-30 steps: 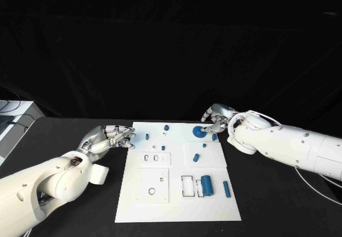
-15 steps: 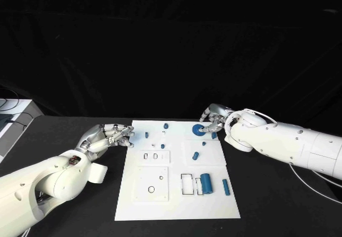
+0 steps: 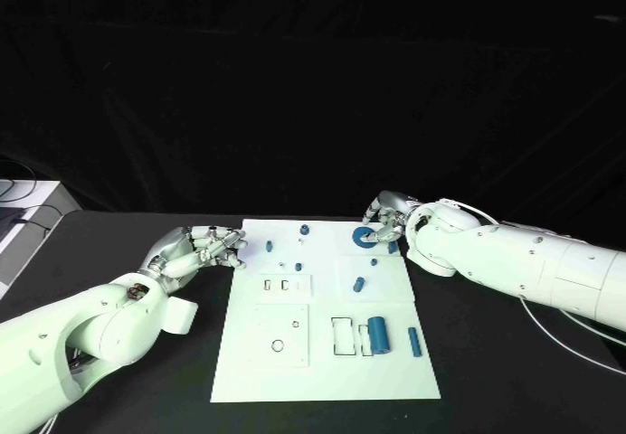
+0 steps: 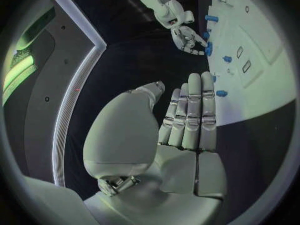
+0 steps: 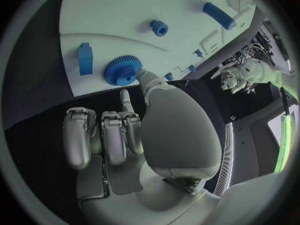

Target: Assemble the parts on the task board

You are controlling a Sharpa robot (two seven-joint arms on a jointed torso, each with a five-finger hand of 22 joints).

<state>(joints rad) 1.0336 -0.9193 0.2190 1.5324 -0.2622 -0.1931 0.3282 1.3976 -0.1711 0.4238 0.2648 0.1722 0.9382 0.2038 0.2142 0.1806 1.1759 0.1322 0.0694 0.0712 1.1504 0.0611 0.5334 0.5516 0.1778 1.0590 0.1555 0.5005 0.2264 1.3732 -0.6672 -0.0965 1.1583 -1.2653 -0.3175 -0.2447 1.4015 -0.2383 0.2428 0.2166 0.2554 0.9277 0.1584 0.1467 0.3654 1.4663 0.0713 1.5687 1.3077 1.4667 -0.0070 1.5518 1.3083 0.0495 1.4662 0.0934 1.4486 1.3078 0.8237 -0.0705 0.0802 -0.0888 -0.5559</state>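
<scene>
- right hand (image 3: 387, 220) fingertips touch the blue gear (image 5: 122, 70), lying flat on task board (image 3: 327, 362); grip unclear
- left hand (image 3: 198, 251) holds nothing, fingers straight, beside board

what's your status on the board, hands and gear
Right hand fingertips at blue gear, not gripping. Left hand open beside task board. Nothing blocking.

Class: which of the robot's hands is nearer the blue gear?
Right. The right hand touches the blue gear; the left hand sits beyond the task board's opposite edge.
</scene>
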